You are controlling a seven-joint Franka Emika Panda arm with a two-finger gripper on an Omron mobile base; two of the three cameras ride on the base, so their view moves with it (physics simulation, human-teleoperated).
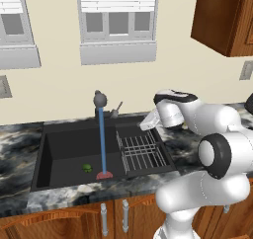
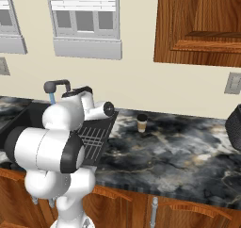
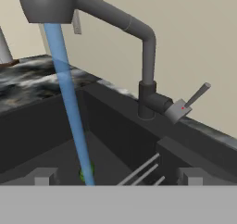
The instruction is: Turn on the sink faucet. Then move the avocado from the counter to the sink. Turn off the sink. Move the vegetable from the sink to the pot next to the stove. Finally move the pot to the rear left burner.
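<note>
Faucet [image 3: 147, 61] running a blue water stream [image 1: 102, 139] into the dark sink [image 1: 64, 149], avocado [image 1: 87, 168] on the basin floor beside the stream, end effector [image 3: 115, 181] released, empty, facing the faucet lever [image 3: 198, 95], drying rack [image 1: 141, 151] at the sink's right edge, coffee cup [image 2: 141, 123] on the tabletop [image 2: 179, 151].

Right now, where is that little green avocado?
The avocado lies on the floor of the sink, in the left base view just left of where the water stream lands.
</note>
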